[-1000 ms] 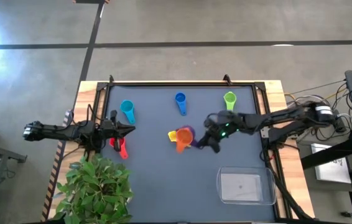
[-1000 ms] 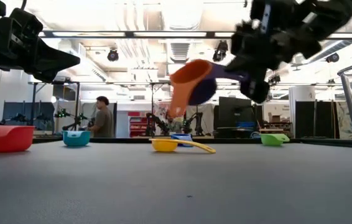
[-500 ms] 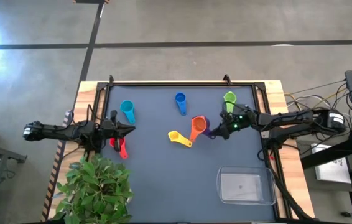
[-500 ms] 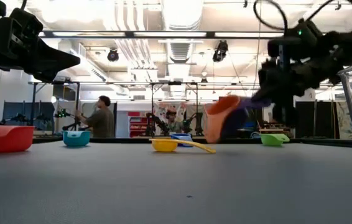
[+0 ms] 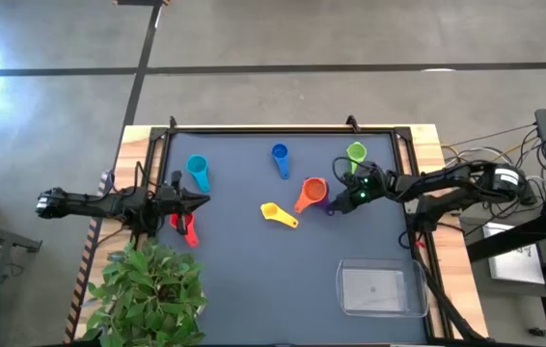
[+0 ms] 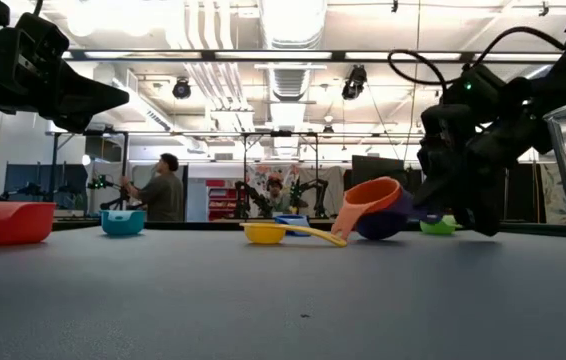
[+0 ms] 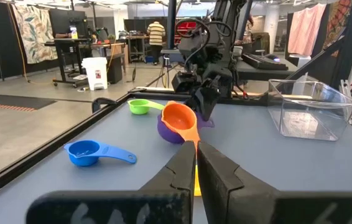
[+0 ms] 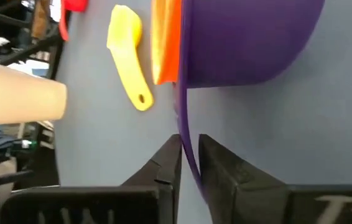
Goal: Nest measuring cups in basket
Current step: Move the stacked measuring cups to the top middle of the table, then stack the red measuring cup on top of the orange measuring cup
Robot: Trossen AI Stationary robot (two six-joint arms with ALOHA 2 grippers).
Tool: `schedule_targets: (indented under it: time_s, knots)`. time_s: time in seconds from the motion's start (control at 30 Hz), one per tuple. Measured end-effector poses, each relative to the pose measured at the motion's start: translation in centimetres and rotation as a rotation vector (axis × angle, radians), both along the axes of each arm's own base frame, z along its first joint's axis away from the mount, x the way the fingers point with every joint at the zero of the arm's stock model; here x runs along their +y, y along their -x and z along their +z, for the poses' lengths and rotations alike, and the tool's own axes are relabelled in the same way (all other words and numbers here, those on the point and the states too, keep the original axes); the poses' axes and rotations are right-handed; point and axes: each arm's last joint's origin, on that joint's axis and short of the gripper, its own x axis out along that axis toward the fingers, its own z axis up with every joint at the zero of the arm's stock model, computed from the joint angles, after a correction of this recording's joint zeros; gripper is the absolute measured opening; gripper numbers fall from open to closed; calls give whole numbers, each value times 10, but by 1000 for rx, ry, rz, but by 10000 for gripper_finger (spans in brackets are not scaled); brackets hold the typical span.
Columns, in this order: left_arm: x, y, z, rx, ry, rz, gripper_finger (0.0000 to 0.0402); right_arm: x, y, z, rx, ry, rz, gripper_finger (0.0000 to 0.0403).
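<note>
My right gripper [image 5: 339,202] is shut on the purple cup [image 5: 321,205], with the orange cup [image 5: 310,191] nested in it, right of the yellow cup [image 5: 273,213]. The pair shows tilted in the low view [image 6: 378,210]. The blue cup [image 5: 280,155], teal cup [image 5: 197,170], green cup [image 5: 355,152] and red cup [image 5: 187,227] lie apart on the mat. The clear basket [image 5: 381,290] stands at the near right. My left gripper [image 5: 201,200] is shut and empty, above the red cup. My right gripper pinches the purple cup's flat handle [image 8: 187,149] between its two fingers, edge-on, coming from the table's right side and slanting down. The purple bowl [image 6: 391,224] is down at the table, tipped on its side. The orange cup [image 6: 368,197] leans out of it.
A potted plant [image 5: 150,287] stands at the table's near left corner. Free mat lies between the yellow cup and the basket. A wooden rim [image 5: 283,128] frames the table. A person [image 6: 163,188] stands in the room behind.
My right gripper has carried the purple cup, with the orange cup in it, from above the yellow cup toward the table's right and far side and down. The cups, lifted clear before, are now down at the table, tilted. My left arm has kept still.
</note>
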Motion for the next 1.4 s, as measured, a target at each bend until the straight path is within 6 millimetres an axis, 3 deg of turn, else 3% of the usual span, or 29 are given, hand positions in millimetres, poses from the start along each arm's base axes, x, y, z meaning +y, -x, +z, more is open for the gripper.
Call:
schedule_targets:
  time_s: [0.37,0.6,0.83,1.0,1.23,1.4]
  knots:
    - [0,0,0,0,0,0,0,-2,-4,8,69,45,56,170]
    - [0,0,0,0,0,0,0,-2,-5,27,95,76,93,217]
    - [0,0,0,0,0,0,0,0,5,60,141,164,70,231]
    - [0,0,0,0,0,0,0,-1,13,90,203,377,45,231]
    - [0,0,0,0,0,0,0,-5,6,135,76,665,150,230]
    - [0,0,0,0,0,0,0,-7,2,147,57,725,176,226]
